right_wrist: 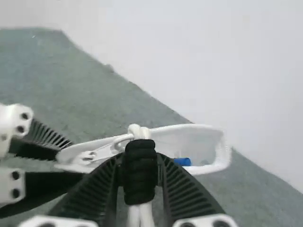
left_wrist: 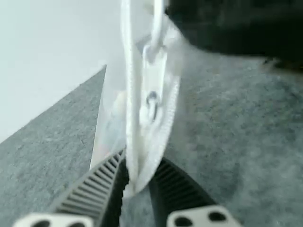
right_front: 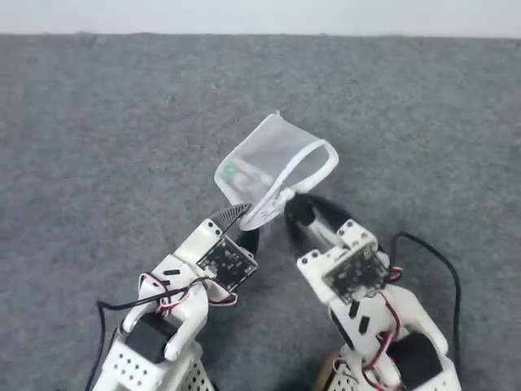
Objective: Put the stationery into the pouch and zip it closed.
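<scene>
While both arms hold it mid-table (right_front: pixel 98 163), pouch (right_front: pixel 262 163) runs long axis 7-to-1 o'clock, zipper edge facing 4 o'clock. Left gripper (right_front: pixel 238 215) clenched on its 7 o'clock end; right gripper (right_front: pixel 295 205) pinching zip cord (right_wrist: pixel 138 165)

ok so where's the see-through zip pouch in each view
High view: translucent white zip pouch mid-table, between the left gripper and right gripper.
Left wrist view: pouch seen edge-on, its end pinched in the left gripper.
Right wrist view: pouch just beyond the right gripper, which clamps its black-wrapped pull cord.
Shared landmark: the pouch's white zip band.
</scene>
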Action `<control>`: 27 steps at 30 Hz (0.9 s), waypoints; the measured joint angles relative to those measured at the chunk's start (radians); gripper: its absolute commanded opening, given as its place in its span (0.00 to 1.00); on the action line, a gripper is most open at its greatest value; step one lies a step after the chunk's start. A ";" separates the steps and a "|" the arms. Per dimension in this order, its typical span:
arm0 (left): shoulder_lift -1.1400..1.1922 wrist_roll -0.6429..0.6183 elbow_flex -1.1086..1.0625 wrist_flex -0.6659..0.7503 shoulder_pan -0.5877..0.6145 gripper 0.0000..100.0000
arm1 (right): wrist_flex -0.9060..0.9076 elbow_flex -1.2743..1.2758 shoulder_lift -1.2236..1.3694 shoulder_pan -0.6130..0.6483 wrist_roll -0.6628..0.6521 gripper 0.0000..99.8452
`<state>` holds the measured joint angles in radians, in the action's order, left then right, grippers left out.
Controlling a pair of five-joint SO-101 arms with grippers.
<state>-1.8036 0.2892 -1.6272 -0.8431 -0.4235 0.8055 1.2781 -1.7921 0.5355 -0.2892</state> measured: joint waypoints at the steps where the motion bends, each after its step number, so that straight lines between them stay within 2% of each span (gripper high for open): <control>1: 0.000 0.006 0.000 -0.009 0.000 0.01 | -0.029 0.020 0.000 -0.015 0.003 0.01; 13: -0.002 0.023 0.009 -0.034 0.002 0.01 | -0.204 0.115 0.000 -0.123 0.009 0.01; 27: -0.002 0.023 0.011 -0.034 0.032 0.01 | -0.272 0.126 0.000 -0.267 0.040 0.01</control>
<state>-1.8052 0.3122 -1.6164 -0.8769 -0.3913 0.5340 1.4039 -1.7921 0.2685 -0.2493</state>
